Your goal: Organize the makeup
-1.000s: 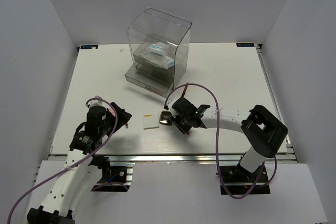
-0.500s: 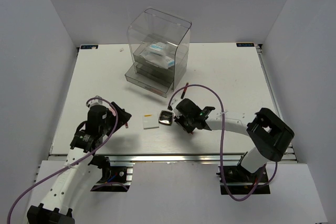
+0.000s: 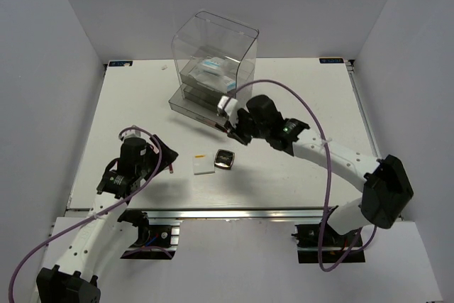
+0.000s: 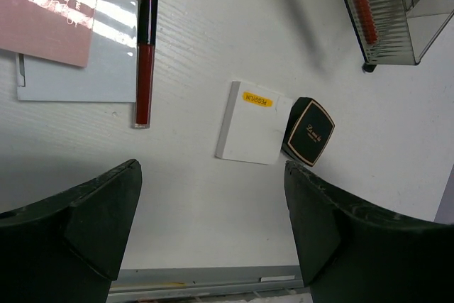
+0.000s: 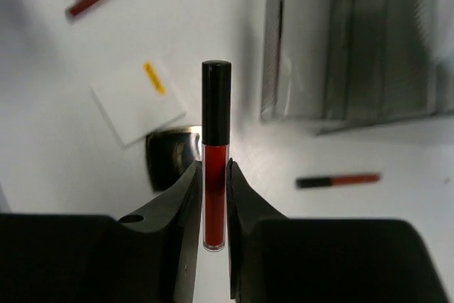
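Pinching the dark-red stick (image 5: pixel 216 104) by its lower half only, your right gripper (image 5: pixel 211 175) has it clamped between both fingers, black cap standing free, raised over the table just in front of the clear drawer box (image 5: pixel 347 40). Approach the drawer at a poor angle and the cap could catch its front lip, twisting the stick out of so narrow a hold or shoving the light box back. Your left gripper (image 4: pixel 213 182) hangs spread and empty over another stick (image 4: pixel 144 58), so it braces nothing.
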`<act>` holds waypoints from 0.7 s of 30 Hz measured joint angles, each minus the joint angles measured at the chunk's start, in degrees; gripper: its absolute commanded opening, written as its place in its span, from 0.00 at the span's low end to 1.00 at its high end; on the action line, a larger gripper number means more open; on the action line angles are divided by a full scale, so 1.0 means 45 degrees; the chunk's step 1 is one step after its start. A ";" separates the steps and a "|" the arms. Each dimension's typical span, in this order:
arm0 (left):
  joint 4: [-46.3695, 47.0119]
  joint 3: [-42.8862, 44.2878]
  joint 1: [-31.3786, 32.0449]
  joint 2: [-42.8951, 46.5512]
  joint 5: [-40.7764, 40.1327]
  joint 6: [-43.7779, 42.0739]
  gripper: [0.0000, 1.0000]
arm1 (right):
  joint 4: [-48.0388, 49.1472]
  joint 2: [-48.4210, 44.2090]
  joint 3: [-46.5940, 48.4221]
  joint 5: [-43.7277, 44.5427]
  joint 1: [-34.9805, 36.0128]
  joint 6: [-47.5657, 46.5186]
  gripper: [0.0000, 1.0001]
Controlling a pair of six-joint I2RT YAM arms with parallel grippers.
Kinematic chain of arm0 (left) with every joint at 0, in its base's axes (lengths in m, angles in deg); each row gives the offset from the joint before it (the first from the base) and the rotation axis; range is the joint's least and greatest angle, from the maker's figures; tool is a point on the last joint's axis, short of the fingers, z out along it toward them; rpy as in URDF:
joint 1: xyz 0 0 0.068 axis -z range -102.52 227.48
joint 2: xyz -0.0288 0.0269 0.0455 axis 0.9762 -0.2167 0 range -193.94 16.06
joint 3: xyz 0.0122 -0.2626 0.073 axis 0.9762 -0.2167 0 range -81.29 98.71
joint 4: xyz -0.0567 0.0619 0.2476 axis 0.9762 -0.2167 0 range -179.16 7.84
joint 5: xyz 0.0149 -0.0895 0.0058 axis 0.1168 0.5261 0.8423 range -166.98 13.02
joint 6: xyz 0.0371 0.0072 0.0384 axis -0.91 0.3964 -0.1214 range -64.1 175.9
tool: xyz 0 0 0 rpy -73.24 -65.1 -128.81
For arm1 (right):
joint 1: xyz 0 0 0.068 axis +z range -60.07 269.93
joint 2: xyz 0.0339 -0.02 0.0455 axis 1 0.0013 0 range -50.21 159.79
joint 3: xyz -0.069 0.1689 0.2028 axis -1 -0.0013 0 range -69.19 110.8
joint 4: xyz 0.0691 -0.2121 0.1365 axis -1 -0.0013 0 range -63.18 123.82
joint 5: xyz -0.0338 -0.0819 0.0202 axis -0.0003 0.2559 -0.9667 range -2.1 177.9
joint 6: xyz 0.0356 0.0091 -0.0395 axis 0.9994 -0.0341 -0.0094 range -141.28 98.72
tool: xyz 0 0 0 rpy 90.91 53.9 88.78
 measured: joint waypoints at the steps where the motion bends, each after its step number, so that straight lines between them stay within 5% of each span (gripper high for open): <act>1: 0.0015 0.0024 0.0000 -0.0024 0.0000 -0.0005 0.90 | 0.0126 0.0379 0.0651 -0.0078 0.0010 -0.0141 0.00; 8: 0.0073 0.0199 0.0000 -0.0296 -0.0019 -0.0199 0.87 | 0.0879 0.4114 0.4809 0.0389 0.0010 -0.0782 0.00; 11: 0.0068 0.0325 0.0000 -0.0641 -0.0146 -0.0369 0.83 | 0.0884 0.5299 0.5668 0.0801 0.0010 -0.1103 0.11; 15: 0.0097 0.0525 0.0000 -0.1141 -0.0287 -0.0631 0.74 | 0.0874 0.6217 0.6018 0.1209 -0.0010 -0.1423 0.40; 21: 0.0447 0.0991 0.0058 -0.2822 -0.0359 -0.1035 0.72 | 0.0602 0.6611 0.6130 0.1345 -0.0194 -0.1647 0.51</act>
